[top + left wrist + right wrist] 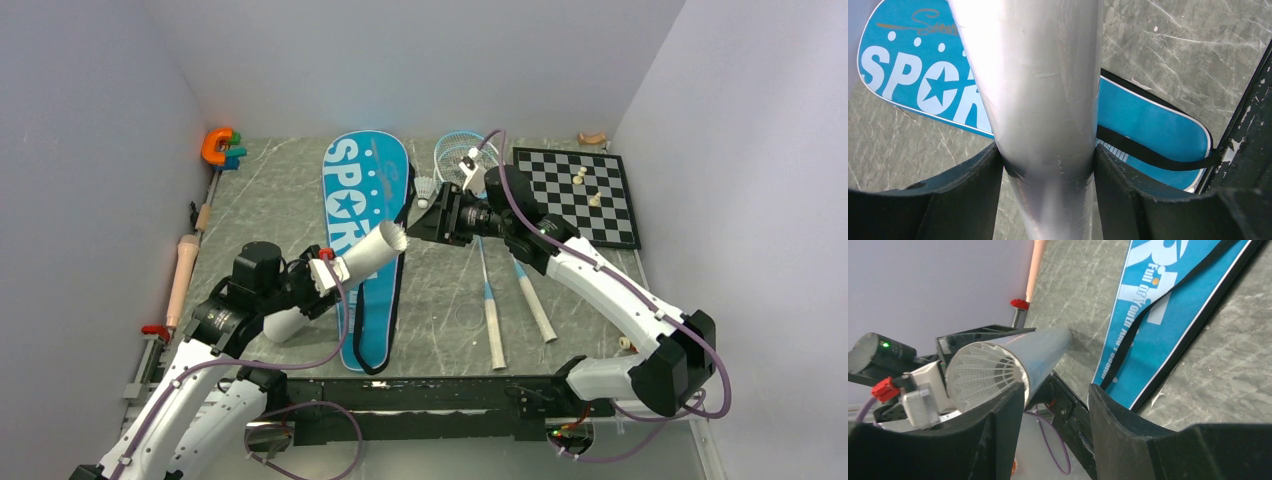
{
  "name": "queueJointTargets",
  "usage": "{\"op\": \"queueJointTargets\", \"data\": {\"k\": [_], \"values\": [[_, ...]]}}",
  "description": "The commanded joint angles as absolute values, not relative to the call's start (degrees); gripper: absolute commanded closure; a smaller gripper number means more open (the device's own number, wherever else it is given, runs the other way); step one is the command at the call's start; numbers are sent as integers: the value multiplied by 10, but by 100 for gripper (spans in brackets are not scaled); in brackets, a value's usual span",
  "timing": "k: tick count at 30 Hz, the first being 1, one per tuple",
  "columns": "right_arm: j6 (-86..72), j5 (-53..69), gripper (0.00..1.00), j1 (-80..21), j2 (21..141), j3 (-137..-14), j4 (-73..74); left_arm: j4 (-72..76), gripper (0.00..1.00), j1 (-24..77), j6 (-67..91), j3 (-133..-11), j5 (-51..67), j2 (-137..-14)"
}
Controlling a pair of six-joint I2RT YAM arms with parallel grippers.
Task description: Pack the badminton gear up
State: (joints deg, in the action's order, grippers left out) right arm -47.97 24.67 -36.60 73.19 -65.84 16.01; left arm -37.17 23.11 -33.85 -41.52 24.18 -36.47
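Left tool is clamping the tube holding one shuttlecock; right tool is gaping, empty; rackets are lying unbagged.

Your grey marbled counter carries the blue "SPORT" bag, flat beneath the gap between your left end effector and right end effector. One shuttlecock sits just beyond the right one. Two rackets lie side by side under its wrist, and the chessboard lies to its right. The orange clamp rests well beyond the left one.
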Motion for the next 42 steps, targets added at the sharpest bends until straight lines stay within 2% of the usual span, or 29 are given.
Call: {"op": "queueJointTargets", "data": {"k": [1, 14, 18, 24, 27, 33, 38, 42], "values": [[-453, 268, 46, -375, 752, -693, 175, -340, 54, 233, -351, -439, 260, -360], [-383, 218, 49, -435, 826, -772, 252, -342, 54, 232, -371, -438, 266, -363], [-374, 225, 45, -437, 855, -797, 263, -348, 54, 233, -377, -428, 265, -359], [-381, 249, 28, -341, 829, -838, 249, -364, 54, 232, -391, -391, 252, -341], [-380, 269, 24, -288, 832, -853, 239, -369, 54, 233, -395, -376, 249, -333], [-337, 223, 15, -217, 928, -888, 237, -382, 54, 232, -400, -365, 249, -323], [-347, 270, 17, -201, 1064, -968, 220, -391, 54, 232, -395, -368, 250, -315], [-346, 273, 18, -221, 1044, -925, 183, -397, 54, 233, -384, -369, 254, -298]]}}
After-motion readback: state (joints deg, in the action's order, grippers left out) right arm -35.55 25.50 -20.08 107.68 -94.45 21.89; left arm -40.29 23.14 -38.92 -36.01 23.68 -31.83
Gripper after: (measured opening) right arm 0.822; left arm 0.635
